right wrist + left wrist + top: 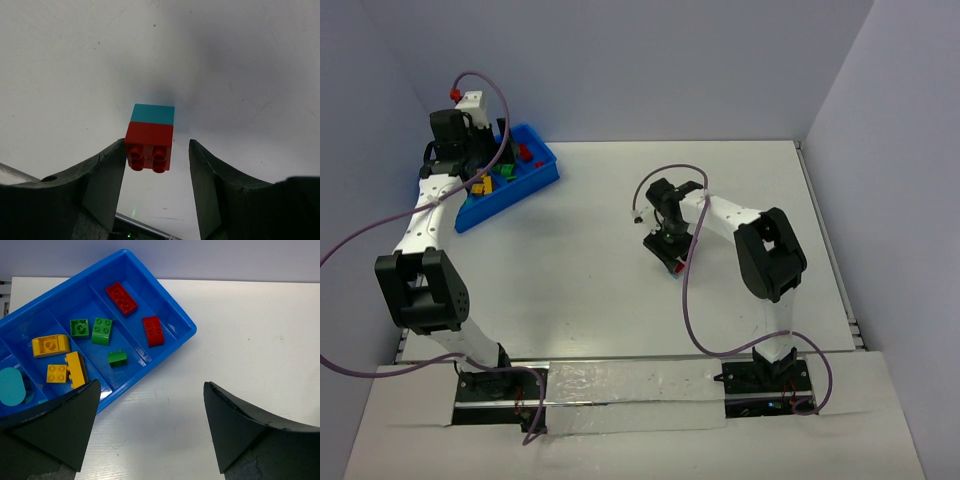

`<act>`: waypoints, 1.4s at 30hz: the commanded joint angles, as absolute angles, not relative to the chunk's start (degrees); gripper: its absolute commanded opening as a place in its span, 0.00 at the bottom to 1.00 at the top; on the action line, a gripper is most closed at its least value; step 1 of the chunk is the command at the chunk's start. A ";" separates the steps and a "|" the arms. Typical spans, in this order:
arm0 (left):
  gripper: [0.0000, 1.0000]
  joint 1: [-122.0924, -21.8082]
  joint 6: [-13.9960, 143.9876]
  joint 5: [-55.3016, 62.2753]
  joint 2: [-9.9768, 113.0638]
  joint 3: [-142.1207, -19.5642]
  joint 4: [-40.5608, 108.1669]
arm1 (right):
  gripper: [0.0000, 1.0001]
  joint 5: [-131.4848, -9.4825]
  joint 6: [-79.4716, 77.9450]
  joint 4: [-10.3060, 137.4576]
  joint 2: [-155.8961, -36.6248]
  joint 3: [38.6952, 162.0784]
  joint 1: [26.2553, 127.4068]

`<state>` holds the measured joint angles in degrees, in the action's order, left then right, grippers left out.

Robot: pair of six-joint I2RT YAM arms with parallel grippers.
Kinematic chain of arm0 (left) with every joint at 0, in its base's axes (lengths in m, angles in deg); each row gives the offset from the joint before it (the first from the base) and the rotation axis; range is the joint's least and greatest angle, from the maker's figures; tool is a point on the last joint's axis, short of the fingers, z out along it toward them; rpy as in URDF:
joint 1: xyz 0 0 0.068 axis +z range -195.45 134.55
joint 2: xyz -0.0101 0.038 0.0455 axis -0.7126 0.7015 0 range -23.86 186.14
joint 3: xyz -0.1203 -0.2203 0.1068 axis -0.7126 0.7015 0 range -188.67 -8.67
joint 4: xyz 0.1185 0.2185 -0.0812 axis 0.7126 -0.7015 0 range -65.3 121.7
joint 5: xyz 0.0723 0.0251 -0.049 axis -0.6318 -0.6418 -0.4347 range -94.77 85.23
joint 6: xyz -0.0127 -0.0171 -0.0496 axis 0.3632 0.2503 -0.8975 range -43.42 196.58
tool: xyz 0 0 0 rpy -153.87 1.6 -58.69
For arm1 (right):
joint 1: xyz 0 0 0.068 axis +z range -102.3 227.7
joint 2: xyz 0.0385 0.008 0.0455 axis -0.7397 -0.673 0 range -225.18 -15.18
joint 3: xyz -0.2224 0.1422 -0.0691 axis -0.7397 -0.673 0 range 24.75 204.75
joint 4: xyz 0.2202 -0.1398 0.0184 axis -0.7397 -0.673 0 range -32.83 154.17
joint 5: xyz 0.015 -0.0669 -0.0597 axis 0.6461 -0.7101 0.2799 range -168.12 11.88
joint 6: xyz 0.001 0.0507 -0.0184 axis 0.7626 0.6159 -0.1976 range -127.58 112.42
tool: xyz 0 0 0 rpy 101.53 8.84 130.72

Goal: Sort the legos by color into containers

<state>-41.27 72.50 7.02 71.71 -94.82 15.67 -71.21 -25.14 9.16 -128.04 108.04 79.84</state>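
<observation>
**Straddling a red-and-teal stack**

Well to the right of the blue bin (pixel 160 287), on the table (pixel 580 270), my right gripper (pixel 157 146) brackets a red brick (pixel 149 145) joined to a teal brick (pixel 153 114). One finger (pixel 107 172) touches the red one and the other stands just off, so it is not clamped. My left gripper (pixel 151 385) hangs wide apart over the bin's near wall. Inside the bin, red bricks (pixel 121 298), green bricks (pixel 102 330) and yellow bricks (pixel 51 345) lie in separate compartments.

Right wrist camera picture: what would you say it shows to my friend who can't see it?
A red brick joined to a teal brick lies on a white table, between the two dark fingers of the right gripper. The gripper is open, with one finger close against the red brick and a gap on the other side.
</observation>
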 commanded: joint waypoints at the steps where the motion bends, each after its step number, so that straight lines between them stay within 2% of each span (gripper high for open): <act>1: 0.93 -41.50 72.01 7.44 70.53 -95.53 16.75 | 0.56 -71.26 -24.88 10.21 -128.49 110.47 80.22; 7: 0.93 -41.50 72.27 7.83 70.71 -95.99 16.65 | 0.36 -70.68 -25.11 10.40 -128.45 110.49 80.24; 9: 0.93 -41.50 72.43 8.18 70.72 -96.24 16.37 | 0.24 -69.47 -25.53 10.61 -128.14 110.24 79.95; 10: 0.94 -41.50 72.86 8.99 70.81 -96.40 16.12 | 0.15 -67.17 -26.17 10.94 -127.71 110.08 79.32; 13: 0.96 -41.36 74.80 12.42 70.69 -96.96 15.31 | 0.00 -61.34 -27.54 11.15 -126.54 111.42 76.69; 19: 0.99 -40.00 72.34 30.80 66.83 -92.02 21.49 | 0.00 -39.06 -27.50 7.31 -129.75 133.27 66.56; 21: 0.99 -40.07 69.92 39.53 66.04 -90.11 24.89 | 0.00 -31.22 -25.57 8.31 -131.60 142.77 64.79; 23: 0.99 -40.39 66.14 46.07 66.65 -90.36 25.74 | 0.00 -25.40 -20.32 12.69 -131.70 146.63 64.69; 26: 0.99 -40.74 60.16 53.70 67.87 -90.29 29.02 | 0.00 -18.98 -11.55 26.92 -129.52 144.83 64.76; 28: 0.98 -41.73 50.03 59.93 67.21 -86.64 41.23 | 0.00 -13.23 5.18 42.33 -126.61 137.27 64.84; 31: 0.98 -42.97 46.71 61.83 66.40 -85.04 45.40 | 0.00 -8.73 16.62 60.76 -125.84 131.58 65.10; 38: 0.93 -49.25 42.07 67.07 68.61 -86.51 50.25 | 0.00 -4.49 29.74 74.66 -127.61 130.23 67.50; 42: 0.92 -51.43 37.26 69.77 70.84 -86.99 55.61 | 0.00 -4.46 29.95 74.90 -127.17 129.53 68.83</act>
<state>-49.46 43.79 64.02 68.96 -84.92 45.92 -7.59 25.04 67.06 -129.00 129.83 67.07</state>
